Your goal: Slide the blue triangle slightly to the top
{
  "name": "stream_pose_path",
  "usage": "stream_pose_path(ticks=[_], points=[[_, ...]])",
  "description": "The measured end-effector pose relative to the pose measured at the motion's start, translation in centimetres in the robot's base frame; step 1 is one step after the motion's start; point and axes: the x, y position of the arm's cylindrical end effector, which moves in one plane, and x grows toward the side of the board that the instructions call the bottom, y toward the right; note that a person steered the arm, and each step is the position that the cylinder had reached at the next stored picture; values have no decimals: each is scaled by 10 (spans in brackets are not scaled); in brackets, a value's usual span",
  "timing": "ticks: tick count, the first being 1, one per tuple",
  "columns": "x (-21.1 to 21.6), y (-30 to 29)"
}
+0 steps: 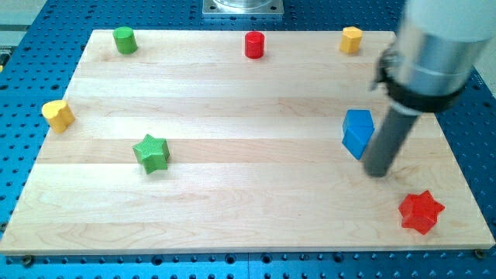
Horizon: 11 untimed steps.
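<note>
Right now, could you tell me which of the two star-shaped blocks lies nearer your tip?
The red star, at the view's bottom right, just below-right of my tip; the green star sits far off at the view's left.

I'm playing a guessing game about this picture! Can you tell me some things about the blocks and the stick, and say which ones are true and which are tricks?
1. My tip is right beside the blue triangle, on its lower right. True.
2. The red star sits at the view's top left. False: it is at the view's bottom right; the green cylinder is at the top left.
3. There are two yellow blocks. True: one at the left edge, one at the top right.
4. The green star touches the red cylinder. False: they are far apart.
</note>
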Motion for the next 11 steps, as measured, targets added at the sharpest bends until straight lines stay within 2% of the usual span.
stream_pose_path(ticks=[1, 2, 3, 4, 5, 6, 7, 8, 11], points=[[-53, 1], [-77, -38], [-71, -138], [-2, -114], [-7, -47], [-48, -15], [-70, 9], [-59, -73], [-59, -84]])
